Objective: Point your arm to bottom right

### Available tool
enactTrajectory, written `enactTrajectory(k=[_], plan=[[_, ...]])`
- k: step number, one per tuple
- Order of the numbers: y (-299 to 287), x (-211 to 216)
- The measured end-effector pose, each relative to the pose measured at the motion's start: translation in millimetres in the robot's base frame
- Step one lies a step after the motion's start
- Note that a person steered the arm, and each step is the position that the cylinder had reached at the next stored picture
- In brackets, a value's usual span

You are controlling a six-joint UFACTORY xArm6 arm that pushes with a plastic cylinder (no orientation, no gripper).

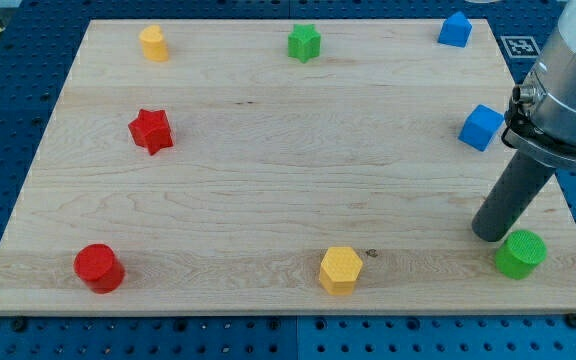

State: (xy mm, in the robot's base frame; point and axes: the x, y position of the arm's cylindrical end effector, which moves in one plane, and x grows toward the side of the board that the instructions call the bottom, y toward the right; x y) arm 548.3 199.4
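Observation:
My tip (489, 235) rests on the wooden board (268, 170) near its bottom right corner. A green cylinder (520, 253) lies just right of and below the tip, very close to it. A blue cube (481, 127) sits above the tip near the board's right edge. The dark rod rises from the tip up and to the right into the arm's grey body (573, 80).
A yellow hexagon (340, 269) lies at the bottom middle and a red cylinder (99, 267) at the bottom left. A red star (151, 130) is at the left, a yellow block (153, 43) at the top left, a green star (304, 43) at the top middle, a blue block (454, 30) at the top right.

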Motion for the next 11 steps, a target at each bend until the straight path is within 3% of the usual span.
enactTrajectory(k=[2, 4, 6, 7, 11], plan=[[-0.4, -18.6], [63.1, -19.5], [97.6, 11.9], [97.5, 36.6], [76.7, 41.2]])
